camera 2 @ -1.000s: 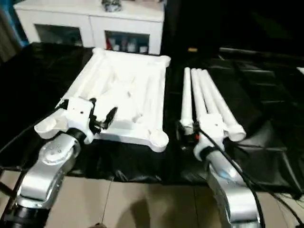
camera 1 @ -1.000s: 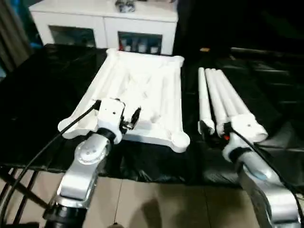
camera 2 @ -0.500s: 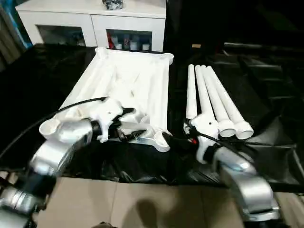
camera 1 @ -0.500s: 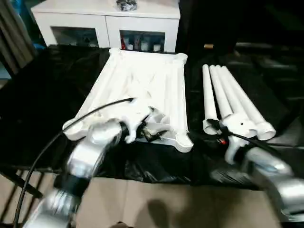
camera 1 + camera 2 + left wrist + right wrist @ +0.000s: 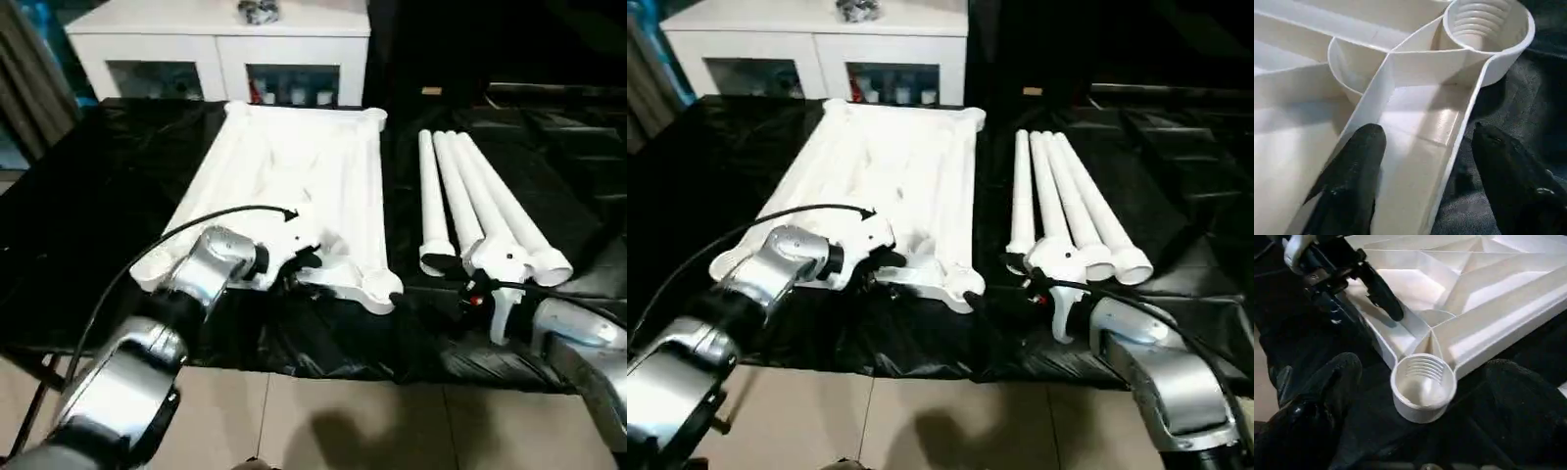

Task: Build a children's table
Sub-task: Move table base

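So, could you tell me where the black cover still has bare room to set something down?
The widest bare stretch of black cover lies left of the tabletop. A narrow strip runs between tabletop and legs; more lies right of the legs. The tabletop's near edge is crowded: left gripper there, right gripper by the corner socket.

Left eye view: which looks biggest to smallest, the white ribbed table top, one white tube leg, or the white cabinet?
1. White ribbed plastic table top.
2. White cabinet with glass doors, partly cut off.
3. One long white round tube leg.
The cabinet stands farther away, so it may really be bigger.
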You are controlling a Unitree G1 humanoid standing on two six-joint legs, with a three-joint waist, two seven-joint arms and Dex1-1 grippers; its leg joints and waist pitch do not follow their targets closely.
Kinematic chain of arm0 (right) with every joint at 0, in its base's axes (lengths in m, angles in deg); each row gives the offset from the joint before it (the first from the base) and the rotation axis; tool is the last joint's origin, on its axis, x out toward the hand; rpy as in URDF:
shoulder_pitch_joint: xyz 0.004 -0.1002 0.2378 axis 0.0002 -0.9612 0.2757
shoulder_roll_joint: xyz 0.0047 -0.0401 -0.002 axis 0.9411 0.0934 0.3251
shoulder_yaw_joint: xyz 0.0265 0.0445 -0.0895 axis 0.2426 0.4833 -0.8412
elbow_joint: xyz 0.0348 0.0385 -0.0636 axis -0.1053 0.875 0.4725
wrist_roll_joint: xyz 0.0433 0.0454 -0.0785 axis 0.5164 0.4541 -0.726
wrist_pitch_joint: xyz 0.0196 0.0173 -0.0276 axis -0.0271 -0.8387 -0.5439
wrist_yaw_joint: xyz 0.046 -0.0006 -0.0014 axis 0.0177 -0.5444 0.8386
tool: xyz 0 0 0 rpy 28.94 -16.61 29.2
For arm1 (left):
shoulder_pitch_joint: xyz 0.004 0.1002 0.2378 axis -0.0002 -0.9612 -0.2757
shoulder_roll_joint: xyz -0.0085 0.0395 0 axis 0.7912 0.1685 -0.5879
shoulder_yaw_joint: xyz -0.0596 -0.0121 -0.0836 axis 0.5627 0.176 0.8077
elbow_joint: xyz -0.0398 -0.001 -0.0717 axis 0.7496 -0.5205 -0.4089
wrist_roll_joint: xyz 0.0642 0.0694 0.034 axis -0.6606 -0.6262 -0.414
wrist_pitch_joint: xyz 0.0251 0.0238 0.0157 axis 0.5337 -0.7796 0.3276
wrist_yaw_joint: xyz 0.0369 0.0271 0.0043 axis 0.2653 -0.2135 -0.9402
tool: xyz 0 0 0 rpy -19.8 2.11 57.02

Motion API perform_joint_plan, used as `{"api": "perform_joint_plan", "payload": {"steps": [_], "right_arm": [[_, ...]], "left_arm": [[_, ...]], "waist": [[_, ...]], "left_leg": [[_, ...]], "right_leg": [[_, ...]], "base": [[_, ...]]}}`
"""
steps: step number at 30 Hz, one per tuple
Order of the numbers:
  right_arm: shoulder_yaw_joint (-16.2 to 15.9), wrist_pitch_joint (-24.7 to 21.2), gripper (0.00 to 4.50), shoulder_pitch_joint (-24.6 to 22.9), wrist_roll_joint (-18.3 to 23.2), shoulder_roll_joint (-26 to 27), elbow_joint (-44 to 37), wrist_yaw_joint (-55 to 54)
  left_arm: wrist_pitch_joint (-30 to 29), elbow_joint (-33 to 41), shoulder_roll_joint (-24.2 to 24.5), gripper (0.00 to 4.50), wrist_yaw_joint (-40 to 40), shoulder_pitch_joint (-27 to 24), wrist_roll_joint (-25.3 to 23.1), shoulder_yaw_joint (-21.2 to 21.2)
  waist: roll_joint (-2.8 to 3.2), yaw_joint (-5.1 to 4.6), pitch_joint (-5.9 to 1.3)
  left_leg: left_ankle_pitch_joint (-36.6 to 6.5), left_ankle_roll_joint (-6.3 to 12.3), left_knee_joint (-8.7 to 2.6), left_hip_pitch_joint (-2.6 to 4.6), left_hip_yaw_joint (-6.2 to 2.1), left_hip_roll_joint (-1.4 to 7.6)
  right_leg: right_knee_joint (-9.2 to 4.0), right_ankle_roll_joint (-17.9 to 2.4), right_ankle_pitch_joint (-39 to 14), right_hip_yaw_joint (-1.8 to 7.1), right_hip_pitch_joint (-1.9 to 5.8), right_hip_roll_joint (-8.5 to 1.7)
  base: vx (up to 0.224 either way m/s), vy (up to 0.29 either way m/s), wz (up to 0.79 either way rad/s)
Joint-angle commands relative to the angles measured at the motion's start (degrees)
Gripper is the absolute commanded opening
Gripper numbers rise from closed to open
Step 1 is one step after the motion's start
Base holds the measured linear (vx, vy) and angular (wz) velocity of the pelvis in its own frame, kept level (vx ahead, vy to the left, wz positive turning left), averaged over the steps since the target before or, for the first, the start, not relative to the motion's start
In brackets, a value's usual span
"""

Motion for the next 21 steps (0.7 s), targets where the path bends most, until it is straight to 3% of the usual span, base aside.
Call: {"api": "perform_joint_plan", "payload": {"steps": [1,3,4,6,7,8,12,14,21], "right_arm": [[-0.9,-0.3,4.50,-0.3,0.3,-1.2,-1.8,1.7],[-1.5,-0.9,4.50,-0.8,1.0,-1.9,-2.4,3.4],[-1.7,-1.4,4.50,-0.9,1.4,-2.3,-2.7,4.0],[-1.7,-1.7,4.50,-1.0,1.6,-2.6,-2.8,4.4],[-1.8,-2.2,4.50,-1.1,2.0,-3.0,-3.1,4.8],[-1.8,-2.4,4.50,-1.1,2.1,-3.2,-3.1,4.9],[-1.7,-3.0,4.50,-1.5,2.6,-3.8,-3.9,5.6],[-1.7,-3.1,4.50,-1.7,2.6,-3.9,-4.2,5.8],[-1.7,-3.3,4.50,-1.9,2.7,-4.2,-4.6,6.1]], "left_arm": [[1.9,-2.4,-0.3,2.86,0.6,2.1,-1.2,0.1],[2.4,-3.8,-0.5,2.81,1.0,2.8,-1.5,-0.2],[2.6,-4.4,-0.6,2.56,1.6,3.1,-1.7,-0.5],[2.8,-4.7,-0.7,2.44,2.0,3.3,-1.8,-0.7],[3.5,-6.6,-1.0,2.39,3.2,4.1,-2.3,-1.0],[3.9,-7.5,-1.3,2.29,3.4,4.4,-2.6,-1.0],[5.5,-9.8,-1.8,2.05,4.4,5.4,-3.8,-1.4],[5.8,-10.3,-1.9,1.70,4.6,5.7,-4.1,-1.4],[7.1,-12.4,-2.5,1.23,4.0,6.6,-5.3,-1.4]], "waist": [[-0.13,0.26,-3.73],[-0.25,0.42,-3.69],[-0.28,0.48,-3.73],[-0.04,0.63,-3.65],[0.40,0.72,-3.57],[0.09,0.75,-3.57],[0.71,1.25,-3.69],[0.68,1.34,-3.75],[0.90,1.30,-3.60]], "left_leg": [[-7.2,3.26,-4.42,0.77,-3.69,6.63],[-7.2,3.75,-4.43,0.68,-3.71,6.71],[-7.2,3.86,-4.41,0.71,-3.69,6.69],[-7.9,3.66,-4.48,0.72,-3.76,6.79],[-8.2,3.71,-4.44,0.75,-3.73,6.61],[-8.2,3.63,-4.42,0.77,-3.67,6.58],[-7.7,3.84,-4.38,0.76,-3.76,6.72],[-7.5,4.01,-4.45,0.73,-3.88,6.88],[-8.7,3.61,-4.54,0.76,-3.84,6.78]], "right_leg": [[-4.00,-13.3,-5.6,4.54,2.63,-7.76],[-3.94,-13.4,-5.4,4.59,2.76,-7.95],[-3.96,-13.3,-5.6,4.56,2.79,-7.92],[-4.12,-13.4,-6.5,4.53,2.79,-7.93],[-4.36,-13.2,-7.7,4.48,2.68,-7.88],[-4.50,-12.8,-8.6,4.54,2.75,-7.85],[-4.53,-12.1,-9.3,4.50,2.70,-7.86],[-4.28,-12.2,-8.1,4.48,2.67,-7.88],[-4.70,-11.9,-10.5,4.44,2.52,-7.91]], "base": [[0.000,0.000,0.00],[0.000,0.000,0.00],[0.000,0.000,0.00],[0.000,0.000,0.00],[0.000,0.000,0.00],[0.000,0.000,0.00],[0.000,0.000,0.00],[0.000,0.000,0.00],[0.000,0.000,0.00]]}}
